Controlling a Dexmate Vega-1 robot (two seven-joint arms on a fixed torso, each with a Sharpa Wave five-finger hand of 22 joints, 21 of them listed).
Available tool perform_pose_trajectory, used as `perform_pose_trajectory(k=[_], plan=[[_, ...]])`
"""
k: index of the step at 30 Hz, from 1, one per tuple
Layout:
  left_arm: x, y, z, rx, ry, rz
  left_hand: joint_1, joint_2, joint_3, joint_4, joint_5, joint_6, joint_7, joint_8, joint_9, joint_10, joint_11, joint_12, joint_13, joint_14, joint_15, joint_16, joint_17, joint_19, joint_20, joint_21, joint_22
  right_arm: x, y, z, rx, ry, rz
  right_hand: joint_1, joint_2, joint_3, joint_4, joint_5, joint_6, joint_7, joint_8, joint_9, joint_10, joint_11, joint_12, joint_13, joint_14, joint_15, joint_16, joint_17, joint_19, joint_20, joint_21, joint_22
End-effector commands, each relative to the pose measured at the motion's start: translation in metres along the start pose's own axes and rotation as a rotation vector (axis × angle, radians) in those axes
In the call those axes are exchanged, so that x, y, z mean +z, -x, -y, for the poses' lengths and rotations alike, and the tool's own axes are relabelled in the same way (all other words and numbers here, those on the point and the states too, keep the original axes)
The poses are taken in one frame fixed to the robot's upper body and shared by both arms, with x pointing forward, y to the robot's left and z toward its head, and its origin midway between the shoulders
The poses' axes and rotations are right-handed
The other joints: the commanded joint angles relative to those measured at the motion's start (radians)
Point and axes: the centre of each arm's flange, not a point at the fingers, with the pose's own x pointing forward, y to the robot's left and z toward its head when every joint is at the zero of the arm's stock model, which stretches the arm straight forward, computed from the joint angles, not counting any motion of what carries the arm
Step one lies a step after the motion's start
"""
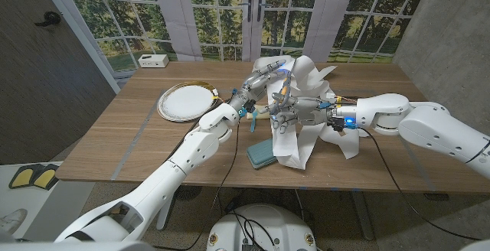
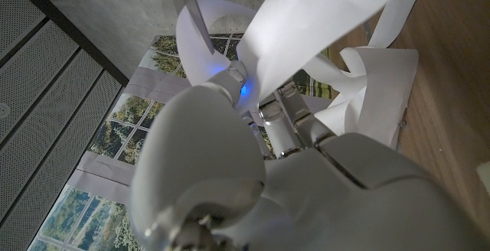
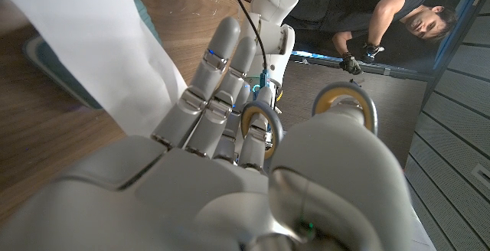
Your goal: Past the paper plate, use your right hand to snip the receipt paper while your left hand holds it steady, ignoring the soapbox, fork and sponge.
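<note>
While the left hand point(image 1: 269, 70) holds up a strip of the white receipt paper point(image 1: 306, 109), the right hand point(image 1: 295, 113) grips the scissors point(image 3: 306, 121) with its fingers point(image 3: 222, 75) through the yellow-lined loops. The right hand is just in front of the left one, and the paper hangs between them and spills down onto the bench point(image 1: 115, 140). A teal soapbox point(image 1: 261, 154) lies just below the right hand, partly under the paper. The paper plate point(image 1: 184, 102) sits off to the side of the left hand, a little way from it. In the right wrist view a person point(image 3: 383, 21) is leaning in behind the arms.
</note>
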Motion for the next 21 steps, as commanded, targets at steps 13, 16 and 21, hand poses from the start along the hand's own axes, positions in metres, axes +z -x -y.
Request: perform_pose_trajectory(k=[13,16,21], plan=[[0.0013,0.0054,0.0009,0.002,-0.002,-0.002,-0.006,-0.003,0.009,-0.003,0.004,0.01,-0.001,-0.009,0.002,0.01,-0.003,-0.003,0.005,0.009,-0.104,-0.004,0.007,-0.011,-0.034,0.016,-0.002,0.0118,0.0115,0.0053,-0.038,0.027,0.015,0.002,0.007,-0.007,0.006,0.003,-0.087,0.083,0.001,-0.007,0.009,-0.005,0.006,0.001,-0.003,0.001,-0.003,0.0,0.002,0.006,-0.002,0.005],[0.001,0.005,0.0015,0.001,-0.002,-0.004,-0.006,-0.002,0.01,-0.003,0.004,0.011,0.001,-0.009,0.002,0.01,-0.001,-0.005,0.004,0.01,-0.104,-0.004,0.007,-0.011,-0.033,0.018,-0.003,0.0123,0.0113,0.004,-0.034,0.03,0.011,0.002,0.007,-0.007,0.006,0.003,-0.089,0.083,0.001,-0.008,0.009,-0.006,0.003,-0.003,-0.001,0.003,-0.002,-0.001,0.003,0.006,-0.002,0.005],[0.0003,0.0039,0.0028,-0.003,-0.003,-0.006,-0.007,-0.003,0.01,-0.003,0.004,0.01,0.002,-0.01,0.002,0.011,-0.001,-0.005,0.005,0.011,-0.104,-0.004,0.009,-0.012,-0.034,0.021,-0.004,0.0117,0.0089,0.001,-0.016,0.034,-0.003,0.002,0.008,-0.007,0.006,0.003,-0.09,0.083,0.001,-0.01,0.011,-0.005,0.003,-0.005,-0.001,0.002,-0.002,0.0,0.004,0.005,-0.002,0.005]])
